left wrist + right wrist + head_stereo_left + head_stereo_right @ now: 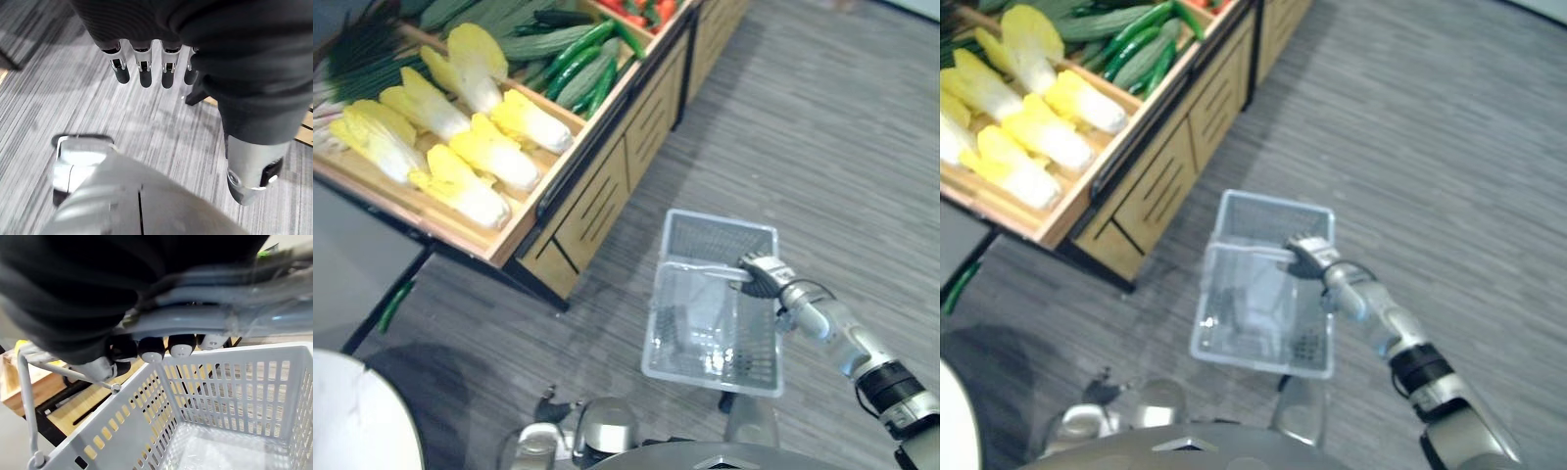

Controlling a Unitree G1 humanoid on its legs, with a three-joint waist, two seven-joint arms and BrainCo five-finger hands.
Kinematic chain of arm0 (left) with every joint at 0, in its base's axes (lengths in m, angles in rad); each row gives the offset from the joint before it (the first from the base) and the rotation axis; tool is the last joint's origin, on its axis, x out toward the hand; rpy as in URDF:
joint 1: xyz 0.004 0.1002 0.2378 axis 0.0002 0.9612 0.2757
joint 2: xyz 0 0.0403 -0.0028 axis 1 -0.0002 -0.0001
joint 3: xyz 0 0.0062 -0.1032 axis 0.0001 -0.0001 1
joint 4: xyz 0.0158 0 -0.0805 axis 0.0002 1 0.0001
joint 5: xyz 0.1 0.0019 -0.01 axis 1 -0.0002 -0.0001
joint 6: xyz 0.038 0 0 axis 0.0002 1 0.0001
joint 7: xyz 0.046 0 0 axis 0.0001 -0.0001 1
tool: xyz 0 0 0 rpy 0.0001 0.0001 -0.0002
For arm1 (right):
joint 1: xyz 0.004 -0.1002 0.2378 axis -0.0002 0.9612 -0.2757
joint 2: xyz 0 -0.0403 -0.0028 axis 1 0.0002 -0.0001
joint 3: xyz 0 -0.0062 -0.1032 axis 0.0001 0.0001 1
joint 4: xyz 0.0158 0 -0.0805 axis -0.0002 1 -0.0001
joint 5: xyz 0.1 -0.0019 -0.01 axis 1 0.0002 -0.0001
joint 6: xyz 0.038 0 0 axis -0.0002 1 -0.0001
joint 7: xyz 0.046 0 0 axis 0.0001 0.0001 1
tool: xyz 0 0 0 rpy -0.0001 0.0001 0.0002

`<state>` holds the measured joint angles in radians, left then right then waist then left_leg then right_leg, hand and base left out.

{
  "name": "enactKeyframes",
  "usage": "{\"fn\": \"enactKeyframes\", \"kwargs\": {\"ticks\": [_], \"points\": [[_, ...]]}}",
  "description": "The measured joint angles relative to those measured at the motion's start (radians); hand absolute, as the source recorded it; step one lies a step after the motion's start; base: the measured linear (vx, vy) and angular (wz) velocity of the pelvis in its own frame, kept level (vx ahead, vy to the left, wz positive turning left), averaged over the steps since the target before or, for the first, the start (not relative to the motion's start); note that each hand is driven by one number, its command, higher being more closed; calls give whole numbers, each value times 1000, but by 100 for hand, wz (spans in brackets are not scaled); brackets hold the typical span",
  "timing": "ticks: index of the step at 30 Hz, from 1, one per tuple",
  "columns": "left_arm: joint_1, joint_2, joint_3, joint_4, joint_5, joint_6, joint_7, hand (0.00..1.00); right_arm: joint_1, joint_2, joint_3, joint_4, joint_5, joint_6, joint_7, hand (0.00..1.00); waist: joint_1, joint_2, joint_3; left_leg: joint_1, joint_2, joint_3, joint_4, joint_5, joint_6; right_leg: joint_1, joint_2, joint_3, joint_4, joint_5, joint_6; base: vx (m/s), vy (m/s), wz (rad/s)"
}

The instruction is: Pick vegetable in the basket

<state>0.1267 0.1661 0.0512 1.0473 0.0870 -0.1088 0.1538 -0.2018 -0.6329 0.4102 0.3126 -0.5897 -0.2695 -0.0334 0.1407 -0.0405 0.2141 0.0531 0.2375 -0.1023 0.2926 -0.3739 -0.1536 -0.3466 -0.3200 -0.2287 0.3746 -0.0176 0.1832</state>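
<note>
Your right hand (759, 275) has its fingers curled tight round the handle (703, 269) of the grey plastic basket (720, 224), and the basket hangs right under it. The veggies, napa cabbages (470, 147) and cucumbers (573, 59), sit on the wooden stand (597, 186), well off to that hand's left and farther ahead. Your left hand (146, 29) has its fingers straight and loose over the floor (73, 112).

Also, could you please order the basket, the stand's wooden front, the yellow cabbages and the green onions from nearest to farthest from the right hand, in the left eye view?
1. basket: handle gripped in the right hand.
2. wooden front: left of the hand.
3. yellow cabbages: in the tray, farther left.
4. green onions: far upper-left corner.
</note>
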Motion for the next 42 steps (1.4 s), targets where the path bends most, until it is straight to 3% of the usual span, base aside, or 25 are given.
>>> {"fn": "enactKeyframes", "kwargs": {"ticks": [1, 2, 4, 5, 6, 7, 8, 9, 10, 11, 13, 14, 15, 17, 21, 22, 23, 27, 29, 30, 31, 33, 36, 40, 42], "points": [[5, -9, 11, 1, -3, 0, 4, 0, 11, -1, -16, 1, 0, 6, 1, 100, 1, 6, -1, 3, 7, -5, 0, 14, 9, -4, -4, -10, 59, -55, -9, 368, -350, 121], [13, -14, 32, 1, -4, 0, 8, 0, 24, -12, -40, 0, -2, 13, 1, 100, -2, 9, -8, 5, 23, -54, -13, 67, -18, -1, -23, -46, 153, -133, -20, 393, -315, 99], [19, -28, 69, 11, -7, 1, 11, 0, 34, -28, -107, 25, -1, 23, -2, 100, -8, 20, -18, -21, 66, -111, -14, 149, -18, 47, -27, -152, 201, -192, -33, 448, -344, 114], [19, -36, 81, 13, -11, 1, 16, 0, 34, -27, -123, 33, -1, 27, -2, 100, -13, 21, -19, -50, 75, -109, 10, 182, -6, 68, -24, -182, 198, -196, -40, 388, -317, 136], [17, -46, 98, 8, -38, -2, 22, 0, 34, -27, -139, 53, -1, 40, -3, 100, -34, 18, -20, -134, 83, -78, 101, 273, 4, 126, -21, -249, 151, -197, -43, 356, -319, 153], [17, -46, 113, 6, -56, -2, 24, 0, 40, -27, -137, 67, 1, 60, -3, 100, -50, 7, -16, -238, 98, 12, 244, 396, 51, 215, -12, -320, 69, -197, -44, 353, -310, 150], [17, -44, 115, 7, -68, 0, 24, 0, 49, -25, -136, 67, 1, 65, -3, 100, -46, -15, -3, -290, 116, 66, 313, 436, 76, 264, -13, -345, 23, -196, -44, 270, -213, 106], [20, -41, 118, 8, -75, 1, 25, 0, 60, -16, -136, 70, 1, 71, -3, 100, -34, -24, 0, -337, 145, 194, 406, 386, 82, 335, -5, -379, -37, -194, -41, 354, -202, 81], [30, -42, 121, 7, -77, 5, 26, 0, 85, -16, -139, 70, 3, 73, -6, 100, -27, -31, -2, -387, 154, 357, 474, 308, 118, 411, 0, -425, -95, -188, -30, 363, -169, 83], [36, -42, 122, 7, -78, 9, 27, 0, 99, -15, -139, 70, 7, 73, -8, 100, -26, -33, -4, -411, 148, 466, 476, 284, 143, 452, 6, -452, -123, -186, -27, 450, -138, 80], [49, -49, 123, 8, -81, 20, 29, 0, 100, -3, -138, 66, 11, 67, -7, 100, -17, -24, -8, -461, 67, 650, 353, 276, 182, 497, 33, -492, -157, -184, -22, 367, 46, 45], [60, -60, 122, 11, -80, 27, 29, 0, 101, -4, -138, 63, 11, 62, -7, 100, -11, -7, -18, -470, 23, 701, 225, 350, 229, 501, 54, -501, -162, -179, -13, 438, 185, 37], [61, -54, 127, 19, -75, 31, 27, 0, 111, 22, -143, 64, 11, 61, -7, 100, -8, -13, -34, -432, -20, 767, 113, 320, 318, 506, 60, -513, -171, -176, -3, 371, 162, 49], [48, -41, 153, 19, -66, 27, 28, 0, 92, 45, -143, 69, 11, 56, -6, 100, -24, -54, -38, -424, -88, 782, 8, 325, 326, 490, 65, -530, -224, -173, 15, 333, 129, 58], [34, -52, 153, 29, -32, 32, 27, 0, 42, 64, -132, 114, 23, 35, -6, 100, -9, -38, -34, -305, -121, 818, -88, 326, 324, 504, 127, -497, -393, -167, 7, 137, -30, -10], [32, -52, 154, 26, -18, 27, 26, 0, 55, 62, -133, 99, 42, 28, -9, 100, -22, -36, -37, -283, -122, 818, -78, 326, 323, 509, 143, -480, -406, -103, -22, 50, -123, 6], [31, -53, 155, 27, -4, 25, 26, 0, 67, 62, -133, 93, 43, 23, -10, 100, -27, -33, -45, -276, -121, 816, -80, 325, 322, 523, 148, -483, -408, -93, -23, 61, -125, 7], [24, -49, 171, 49, 15, 26, 27, 0, 81, 66, -141, 141, 42, 22, -16, 100, -29, -40, -50, -211, -118, 832, -190, 361, 258, 521, 171, -477, -369, -88, -24, 27, -94, -8], [27, -53, 170, 60, 15, 33, 27, 0, 103, 92, -174, 216, 40, 42, -17, 100, -28, -26, -58, -168, -105, 835, -244, 372, 225, 486, 153, -476, -221, -90, -26, 27, 36, -2], [39, -54, 168, 61, 15, 34, 26, 0, 114, 108, -184, 263, 39, 56, -17, 100, -29, -21, -60, -130, -98, 836, -279, 376, 212, 427, 98, -471, -13, -98, -37, 80, 115, -8], [49, -41, 163, 53, 13, 34, 28, 0, 125, 124, -192, 296, 40, 70, -18, 100, -34, -35, -61, -99, -107, 828, -296, 364, 203, 333, 11, -424, 252, -79, -48, 94, 110, 0], [42, -1, 150, 36, 12, 37, 30, 0, 125, 159, -228, 337, 28, 92, -38, 100, -54, -83, -58, -100, -109, 782, -278, 342, 210, 207, -50, -321, 442, -90, -61, 154, -16, 47], [13, 27, 151, -5, -4, 41, 36, 0, 127, 149, -249, 378, 10, 92, -47, 100, -68, -80, -51, -79, -71, 719, -259, 350, 193, 163, -35, -310, 371, -115, -101, 197, -91, 71], [-3, 29, 150, -51, -7, 26, 36, 0, 123, 176, -287, 436, 11, 89, -50, 100, -75, -73, -47, -89, -31, 609, -254, 355, 139, 128, -3, -214, -11, -83, -71, 129, -218, 76], [-11, 29, 149, -49, -7, 25, 36, 0, 120, 182, -324, 454, 13, 88, -55, 100, -70, -70, -43, -110, -19, 562, -253, 359, 102, 120, -1, -147, -162, -22, -73, 117, -416, 63]]}}
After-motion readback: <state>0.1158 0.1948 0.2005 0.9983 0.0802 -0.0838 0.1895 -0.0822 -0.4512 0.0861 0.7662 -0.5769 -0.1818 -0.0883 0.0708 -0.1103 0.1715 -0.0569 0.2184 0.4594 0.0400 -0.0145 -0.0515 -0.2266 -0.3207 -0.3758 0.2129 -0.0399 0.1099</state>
